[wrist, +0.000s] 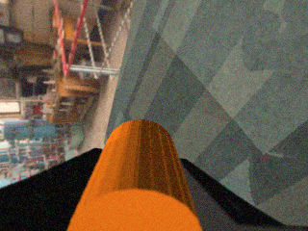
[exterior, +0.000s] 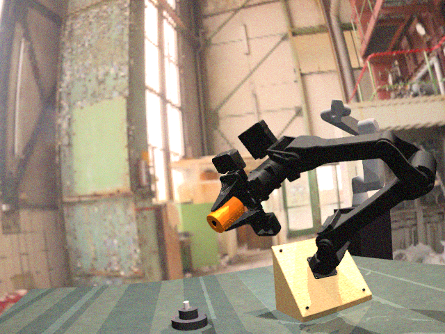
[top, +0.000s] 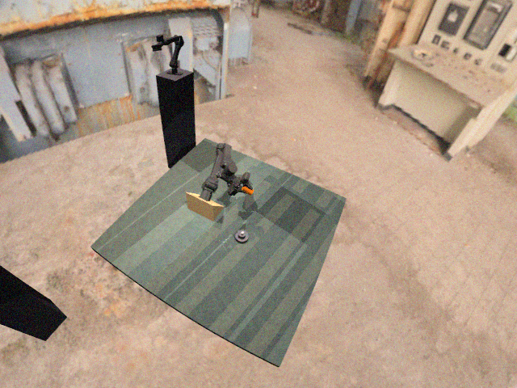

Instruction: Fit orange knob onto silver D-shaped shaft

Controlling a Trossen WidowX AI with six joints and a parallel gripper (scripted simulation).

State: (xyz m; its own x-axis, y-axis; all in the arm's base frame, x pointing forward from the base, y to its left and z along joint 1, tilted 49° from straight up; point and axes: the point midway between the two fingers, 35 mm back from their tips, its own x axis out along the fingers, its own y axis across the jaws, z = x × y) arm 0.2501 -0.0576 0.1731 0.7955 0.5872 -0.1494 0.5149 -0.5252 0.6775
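The orange knob (top: 249,191) (exterior: 229,211) (wrist: 141,164) is held in the air, tilted, its hole end pointing down and to the left in the exterior view. The dark hole shows on that end; its flat side cannot be made out. My gripper (exterior: 220,219) (wrist: 140,161) is shut on the knob, with a black finger on either side. The round dark pedestal (top: 239,240) (exterior: 189,323) stands on the table, apart from and well below the knob. Its short silver shaft (top: 241,233) (exterior: 185,305) points up, bare. The pedestal is out of the wrist view.
The arm stands on a sloped wooden base block (top: 203,207) (exterior: 290,284) on the green striped table (top: 187,288) (exterior: 118,309). A black pillar (top: 177,116) carrying another small arm stands beyond the table's far corner. The table's edge shows in the wrist view.
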